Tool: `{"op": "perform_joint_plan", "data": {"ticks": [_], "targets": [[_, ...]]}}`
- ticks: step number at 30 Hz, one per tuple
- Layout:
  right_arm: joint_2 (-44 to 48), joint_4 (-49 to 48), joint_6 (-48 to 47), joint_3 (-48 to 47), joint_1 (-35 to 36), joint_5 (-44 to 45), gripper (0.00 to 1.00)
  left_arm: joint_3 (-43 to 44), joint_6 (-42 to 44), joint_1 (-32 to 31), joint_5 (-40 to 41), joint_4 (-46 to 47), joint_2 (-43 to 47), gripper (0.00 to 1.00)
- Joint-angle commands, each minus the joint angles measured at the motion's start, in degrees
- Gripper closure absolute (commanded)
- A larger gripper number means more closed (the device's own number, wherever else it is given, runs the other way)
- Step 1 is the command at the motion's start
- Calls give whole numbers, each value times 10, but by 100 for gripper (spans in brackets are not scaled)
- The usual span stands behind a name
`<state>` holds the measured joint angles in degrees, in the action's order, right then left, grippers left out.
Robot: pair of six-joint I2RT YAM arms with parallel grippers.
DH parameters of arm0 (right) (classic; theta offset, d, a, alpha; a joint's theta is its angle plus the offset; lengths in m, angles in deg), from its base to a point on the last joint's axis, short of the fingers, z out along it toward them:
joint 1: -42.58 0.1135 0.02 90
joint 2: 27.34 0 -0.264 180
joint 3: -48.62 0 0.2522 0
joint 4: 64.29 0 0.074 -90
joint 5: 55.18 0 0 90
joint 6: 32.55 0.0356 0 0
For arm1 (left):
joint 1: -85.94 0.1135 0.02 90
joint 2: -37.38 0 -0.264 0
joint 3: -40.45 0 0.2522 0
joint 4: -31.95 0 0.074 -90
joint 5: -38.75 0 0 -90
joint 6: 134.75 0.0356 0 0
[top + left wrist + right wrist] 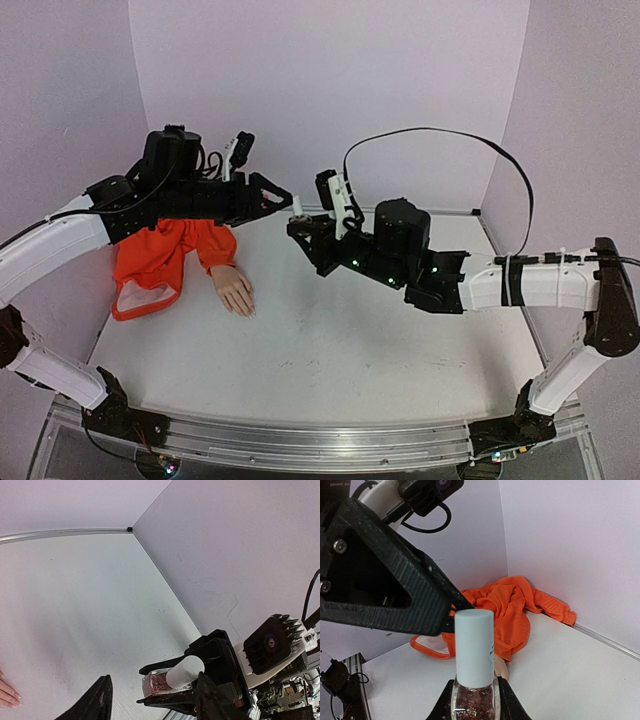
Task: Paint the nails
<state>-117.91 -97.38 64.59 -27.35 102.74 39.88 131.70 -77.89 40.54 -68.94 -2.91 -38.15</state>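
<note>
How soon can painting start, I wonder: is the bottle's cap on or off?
On: the pale cap sits atop the glitter bottle, which the right gripper grips.

Back wall (330, 80): pale lilac, matte.
Side walls (60, 90): same lilac panels, left and right.
Tabletop (330, 350): white, faintly scuffed, dark specks.
Wall seam: thin metal strip (60, 532).
Near edge: aluminium rail (300, 445).
Light: soft, even.

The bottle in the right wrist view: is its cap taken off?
No, the pale cap sits upright on the neck of the glass bottle, closing it.
</note>
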Motion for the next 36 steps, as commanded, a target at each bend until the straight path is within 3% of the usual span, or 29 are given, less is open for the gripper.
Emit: {"op": "perform_joint_plan", "data": {"ticks": [1,3,11,19,26,30,33,36], "targets": [[-8,-28,-22,-36,12,53,100,-1,-13,-4,14,59,2,47],[-14,-28,-25,-42,16,54,100,-4,-11,-5,14,66,2,52],[-32,-26,-29,-62,23,53,100,-9,1,-10,12,78,-9,52],[-42,-26,-27,-71,24,48,100,-10,9,-12,9,78,-18,64],[-40,-27,-26,-70,24,48,100,-12,23,-15,0,78,-23,84],[-22,-41,-21,-54,24,36,100,-19,47,-18,-45,80,-26,94],[-3,-43,-25,-45,14,-26,100,-22,93,-20,-111,80,-27,96],[29,-46,-15,-28,-23,-157,100,-26,143,-20,-198,80,-27,99]]}}
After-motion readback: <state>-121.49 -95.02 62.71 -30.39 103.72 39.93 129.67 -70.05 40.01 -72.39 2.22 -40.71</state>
